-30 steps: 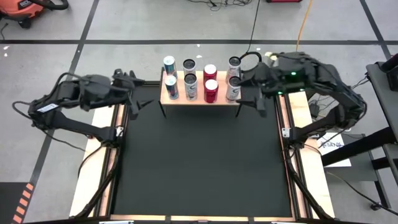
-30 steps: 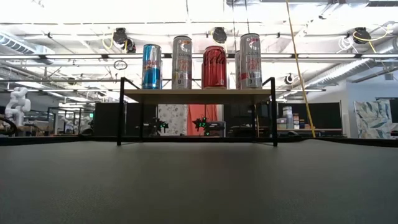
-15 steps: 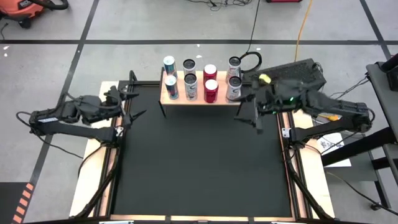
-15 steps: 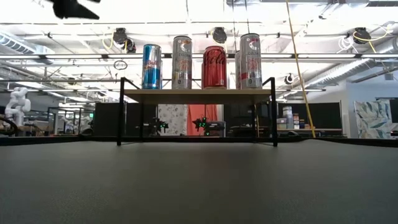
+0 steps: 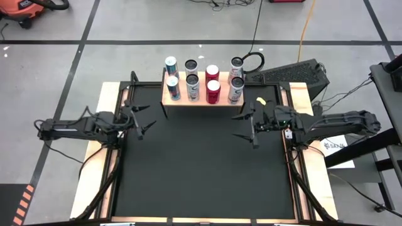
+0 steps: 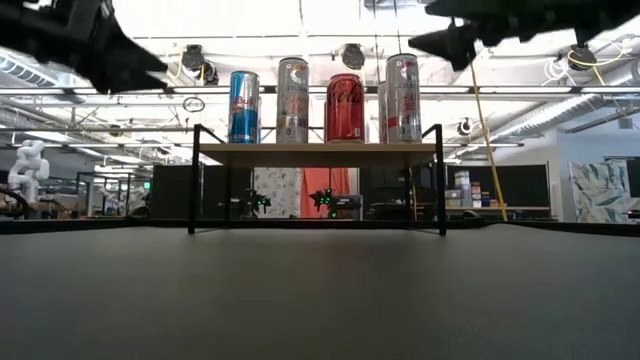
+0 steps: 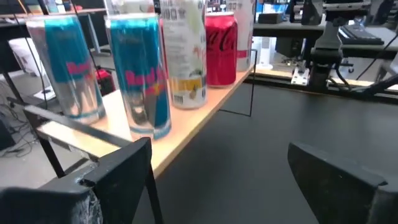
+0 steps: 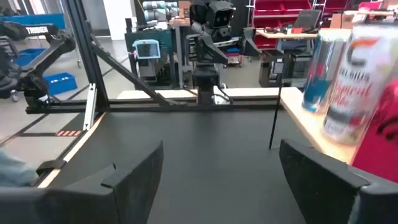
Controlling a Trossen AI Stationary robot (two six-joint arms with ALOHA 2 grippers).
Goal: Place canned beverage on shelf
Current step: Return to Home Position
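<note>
Eight cans (image 5: pixel 193 86) stand upright on the shelf (image 5: pixel 223 100) at the far edge of the tabletop (image 5: pixel 201 176), in two rows of four. From left to right the pairs are blue cans (image 5: pixel 173 88), silver, red cans (image 5: pixel 213 91) and white. Your left tool (image 5: pixel 143 120) hovers over the tabletop's left side near the shelf's left end, fingers spread and released. Your right tool (image 5: pixel 239 125) hovers near the shelf's right end, likewise spread and grasping nothing. Both tools are apart from the cans.
</note>
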